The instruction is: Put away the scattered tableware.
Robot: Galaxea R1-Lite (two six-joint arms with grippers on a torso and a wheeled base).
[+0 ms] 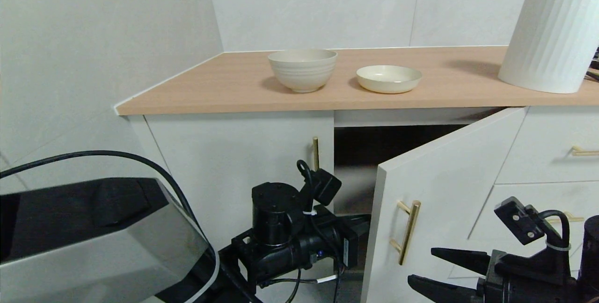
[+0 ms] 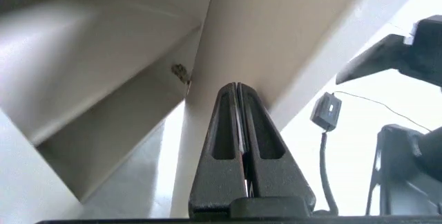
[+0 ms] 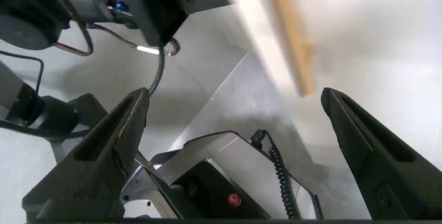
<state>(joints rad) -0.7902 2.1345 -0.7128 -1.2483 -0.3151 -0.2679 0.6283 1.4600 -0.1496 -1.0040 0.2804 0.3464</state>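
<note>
**Q:** Where does the tableware stand?

**A:** KITCHEN CORNER: A cream bowl [image 1: 303, 69] and a shallow dish [image 1: 389, 78] sit side by side, not touching, on the wooden tabletop [image 1: 224, 83], well above both arms. Neither is held.

**Q:** And the hands?

**A:** The left hand [image 2: 237, 96] is low, its fingers pressed together with nothing between them. Its tip is at the inner face of the open cabinet door [image 1: 435, 191]; whether it touches the panel cannot be told. The right hand [image 1: 423, 266] hangs low on the door's outer side, near the brass handle [image 1: 408, 232], fingers spread wide and empty.

**Q:** What could go wrong from here?

**A:** The door looks like the main hazard. It stands partly open between the two arms, so an arm rising to the tabletop could clip its edge and swing it, or pin the left hand in the opening. The bowl is deep and ridged outside, and a pinch on the rim alone might let it tip or slip. The dish is low with a thin lip, probably hard to lift off a flat surface, and a nudge could slide it into the bowl or toward the front edge. A ribbed white container [image 1: 552, 36] at the far right would be in the way of a wide right-arm sweep.
</note>
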